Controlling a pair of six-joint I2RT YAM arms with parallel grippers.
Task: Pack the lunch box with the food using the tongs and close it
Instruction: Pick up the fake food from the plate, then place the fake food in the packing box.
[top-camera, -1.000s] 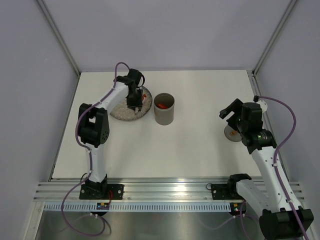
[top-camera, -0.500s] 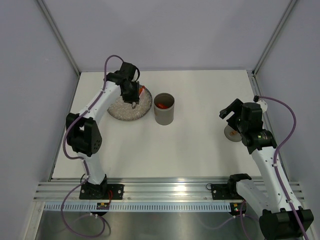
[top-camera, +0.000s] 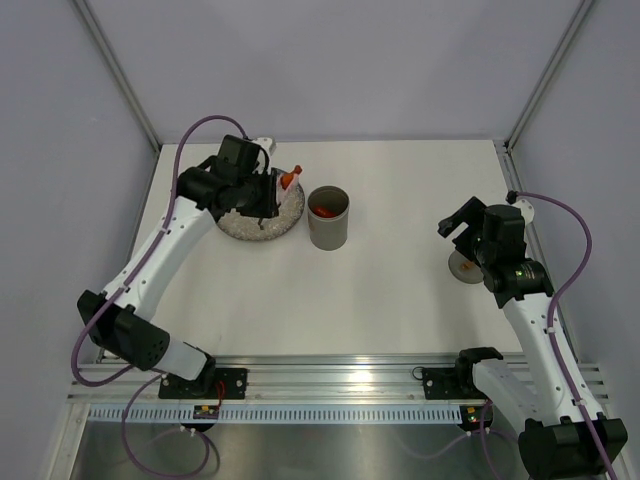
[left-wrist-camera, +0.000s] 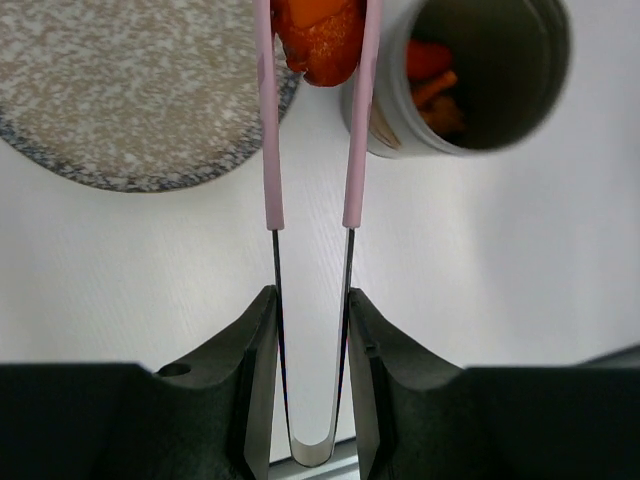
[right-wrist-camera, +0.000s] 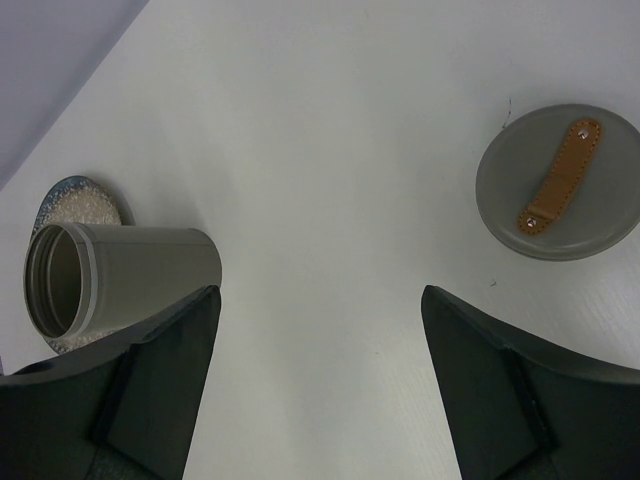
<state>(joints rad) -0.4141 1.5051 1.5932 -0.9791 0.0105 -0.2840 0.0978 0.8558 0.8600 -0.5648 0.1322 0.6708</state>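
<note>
Swinging its elbow far out to the left since a second ago, the left arm has turned the tongs to point rightward toward the lunch box, while the right arm has not shifted.

The left gripper (left-wrist-camera: 310, 300) is closed narrowly on the tongs (left-wrist-camera: 357, 150), its two fingers pressing the thin metal arms near the joined end. Between the pink tips sits an orange-red piece of food (left-wrist-camera: 320, 40), pinched and lifted over the edge of the speckled plate (left-wrist-camera: 120, 90), just beside the rim of the lunch box (left-wrist-camera: 385, 130) but not in it. More orange and red pieces (left-wrist-camera: 432, 85) already lie inside the grey container, which stands upright and uncovered on the white table (top-camera: 380, 300), just right of the plate.

The right gripper (right-wrist-camera: 320, 350) hangs with its jaws spread wide, holding nothing, well apart from the lunch box (seen at the left edge of its wrist view). Near it on the table lies the flat grey lid (right-wrist-camera: 558, 195), brown strap (right-wrist-camera: 560, 175) facing up; from above, that gripper partly covers it.
</note>
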